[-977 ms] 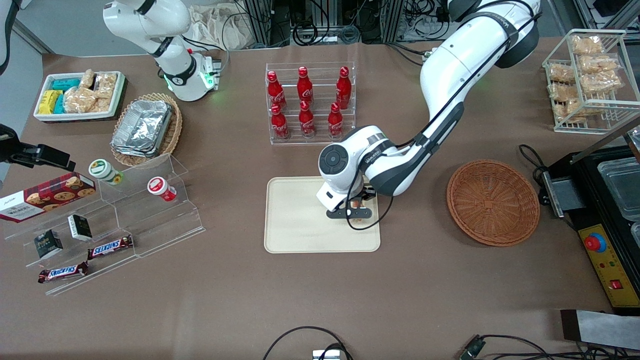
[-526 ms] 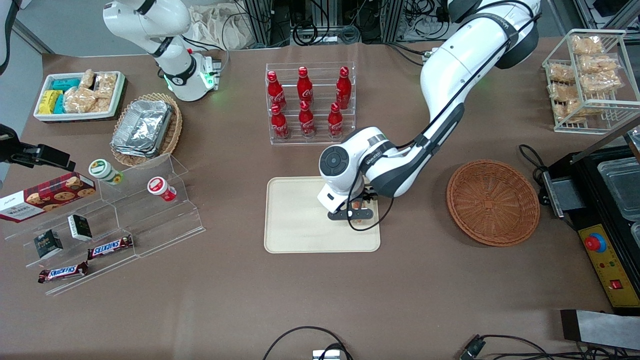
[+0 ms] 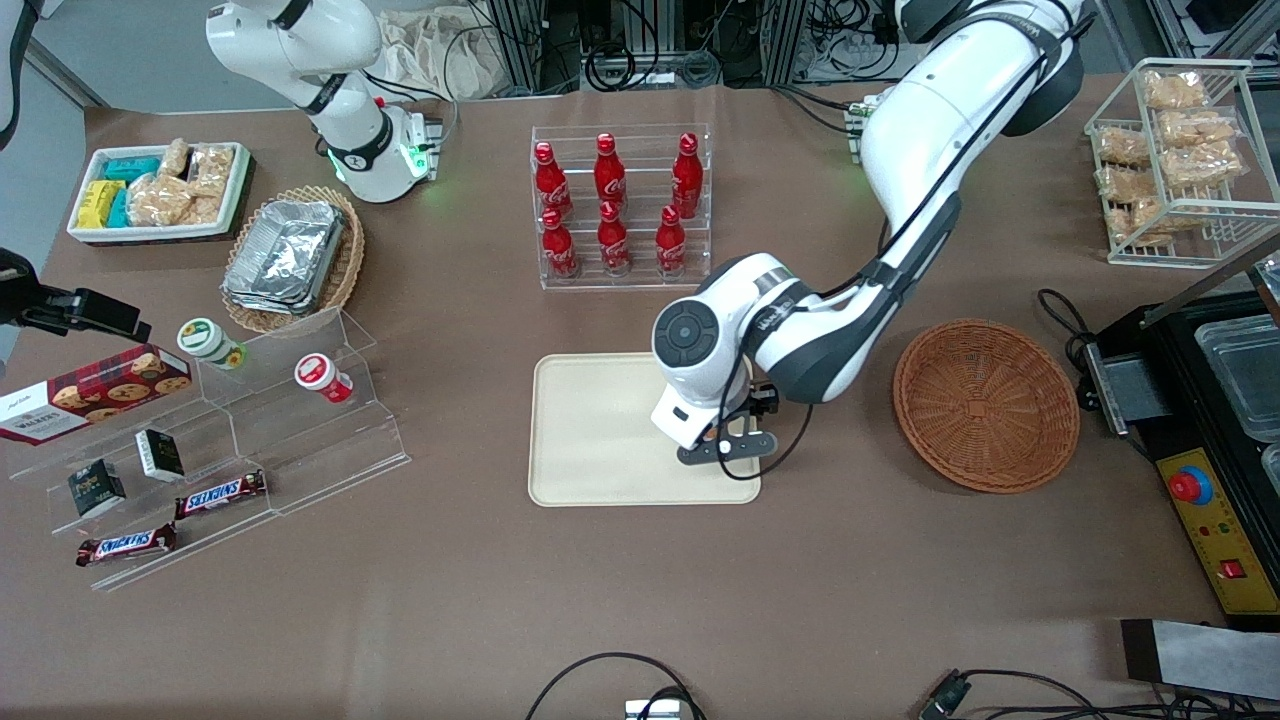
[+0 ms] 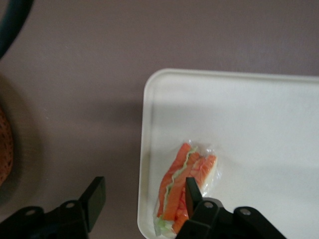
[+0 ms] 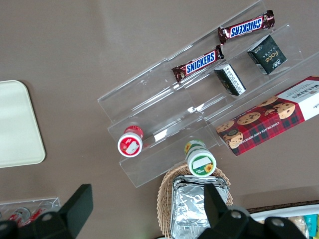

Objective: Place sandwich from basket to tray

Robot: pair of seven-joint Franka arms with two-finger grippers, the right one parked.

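The sandwich [image 4: 187,186] lies on the tray [image 4: 259,119] near its corner; the pincer [image 4: 142,199] hovers above it, fingers apart, gripping nothing.

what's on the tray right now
The wrapped sandwich lies on the tray near its corner. The open end effector hovers above it and covers the sandwich's lower end. The basket is empty.

surface: brown table [image 3: 640,600] | table's rear edge: cables [image 3: 640,60], metal frame legs
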